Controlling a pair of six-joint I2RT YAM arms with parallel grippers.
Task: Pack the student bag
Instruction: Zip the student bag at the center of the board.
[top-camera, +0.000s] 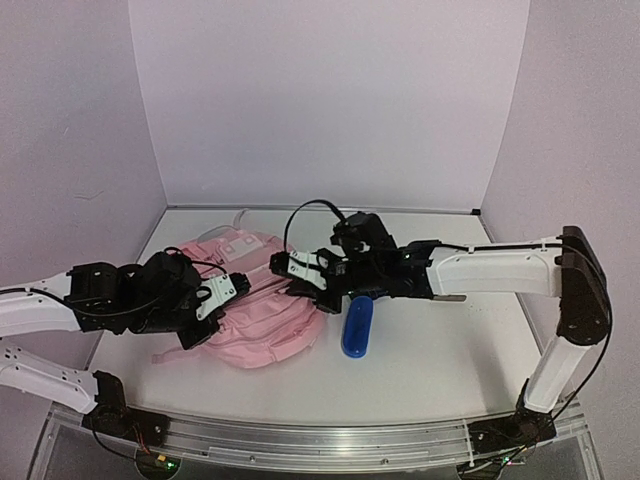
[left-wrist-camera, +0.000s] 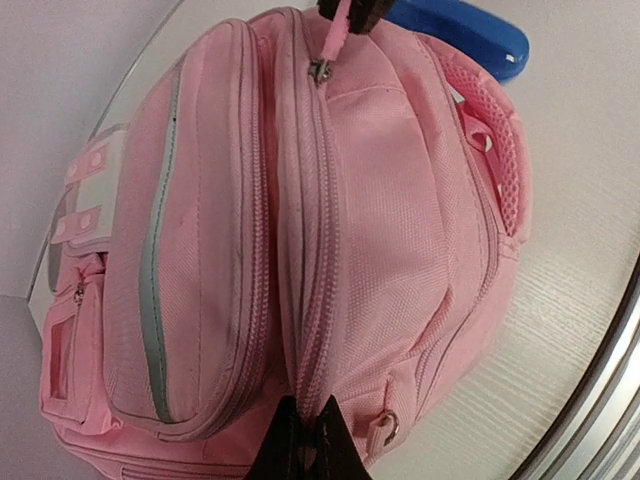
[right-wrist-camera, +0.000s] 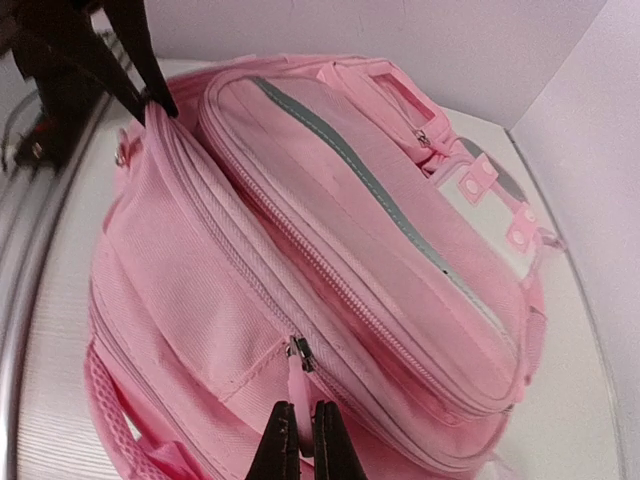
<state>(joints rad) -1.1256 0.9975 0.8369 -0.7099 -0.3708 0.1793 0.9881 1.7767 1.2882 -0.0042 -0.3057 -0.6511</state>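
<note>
The student bag (top-camera: 270, 315) is a pink backpack lying at the left-middle of the table. It fills the left wrist view (left-wrist-camera: 390, 230) and the right wrist view (right-wrist-camera: 330, 200). My left gripper (left-wrist-camera: 305, 445) is shut on the bag's fabric at one end of the main zip seam. It also shows in the top view (top-camera: 240, 285) and in the right wrist view (right-wrist-camera: 150, 100). My right gripper (right-wrist-camera: 300, 445) is shut on the pink zip pull (right-wrist-camera: 300, 385) of the same zip; it also shows in the top view (top-camera: 283, 272). The zip looks closed between the two grippers.
A blue oblong case (top-camera: 357, 328) lies on the table just right of the bag, under my right arm; it also shows in the left wrist view (left-wrist-camera: 470, 25). The table's metal front rail (top-camera: 320, 440) runs along the near edge.
</note>
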